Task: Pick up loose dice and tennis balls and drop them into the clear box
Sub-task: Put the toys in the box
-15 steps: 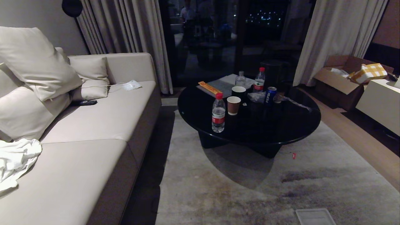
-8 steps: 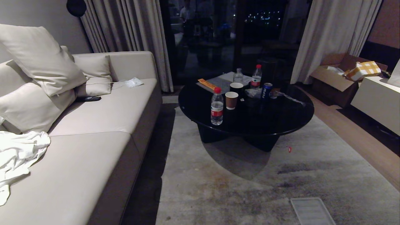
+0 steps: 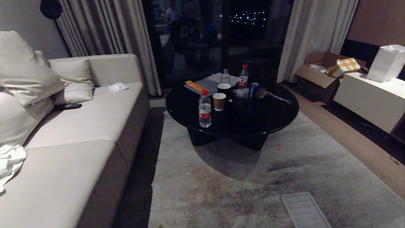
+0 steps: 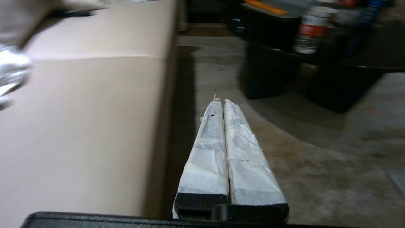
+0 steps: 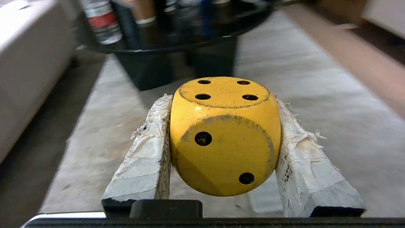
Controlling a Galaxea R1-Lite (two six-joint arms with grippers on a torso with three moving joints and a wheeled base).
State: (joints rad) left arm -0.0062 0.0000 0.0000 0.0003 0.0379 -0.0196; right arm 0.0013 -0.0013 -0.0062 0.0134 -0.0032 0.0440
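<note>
My right gripper (image 5: 223,101) is shut on a yellow die (image 5: 224,136) with black dots, held off the rug between both tape-wrapped fingers (image 5: 145,158). My left gripper (image 4: 221,102) is shut with nothing in it, parked over the rug beside the sofa (image 4: 88,95). Neither arm shows in the head view. The tennis balls and the clear box are out of view. A flat ribbed translucent lid (image 3: 304,210) lies on the rug near the front right.
A beige sofa (image 3: 79,126) fills the left. A round black table (image 3: 253,114) with bottles, cups and a can stands ahead on the grey rug (image 3: 221,190). A cardboard box (image 3: 319,77) and a white cabinet (image 3: 370,98) line the right wall.
The whole head view has swung to the right, so sofa and table sit further left and the white cabinet shows more. No thing in the room has moved.
</note>
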